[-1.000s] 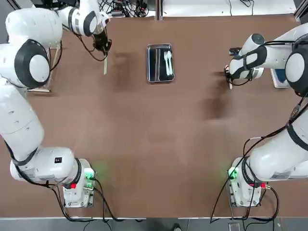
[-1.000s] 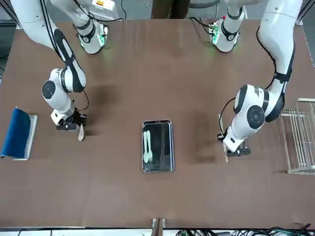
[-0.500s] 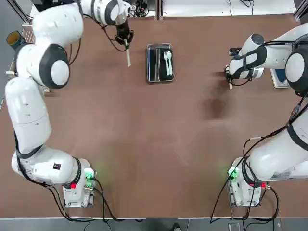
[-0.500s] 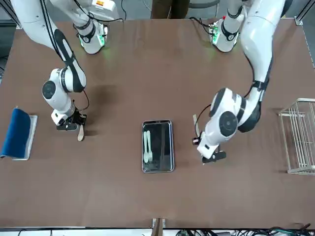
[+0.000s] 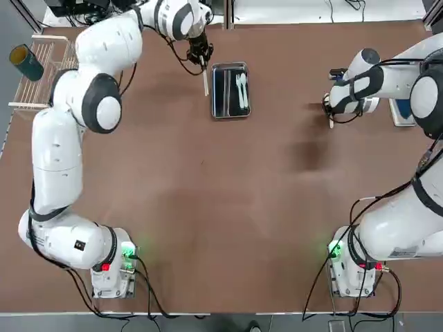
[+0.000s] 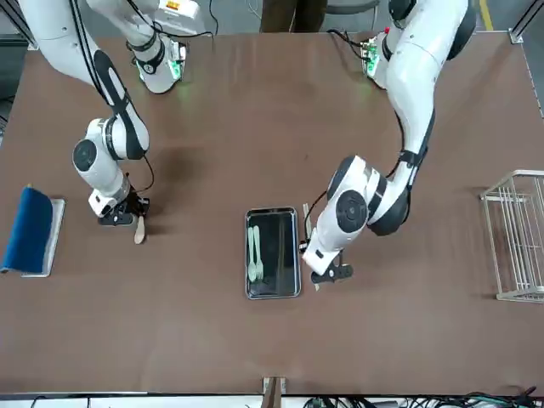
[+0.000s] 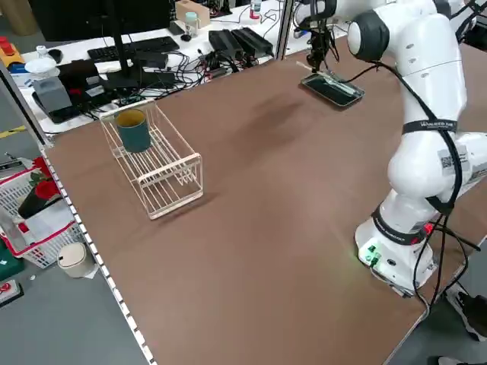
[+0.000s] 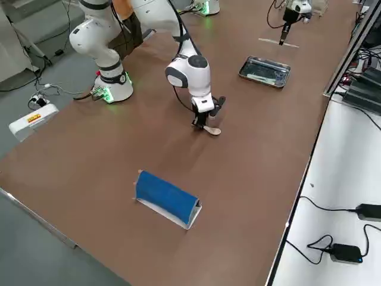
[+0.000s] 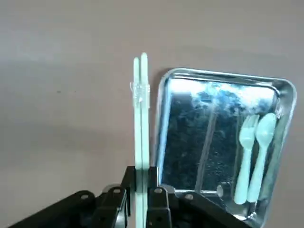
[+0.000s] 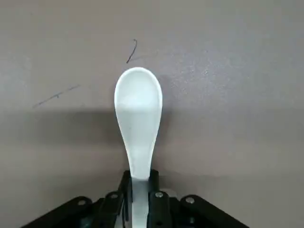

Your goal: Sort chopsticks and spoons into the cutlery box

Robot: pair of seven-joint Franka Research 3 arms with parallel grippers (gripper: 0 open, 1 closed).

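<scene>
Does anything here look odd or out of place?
Nothing stands out. The left gripper holds chopsticks beside the metal box, which has two utensils in it. The right gripper holds a spoon over bare table.

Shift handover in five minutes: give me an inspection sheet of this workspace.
Surface: brown table, bare in the middle.
Job's things: metal tray holds a white fork and spoon; its other compartment looks empty.
Left hand: shut on a pair of chopsticks, just beside the tray.
Right hand: shut on a white spoon, far from the tray.
Clutter: wire rack with a teal cup; blue-topped grey tray.
Cables: at both arm bases.
Surroundings: desks with keyboards and cables.
</scene>
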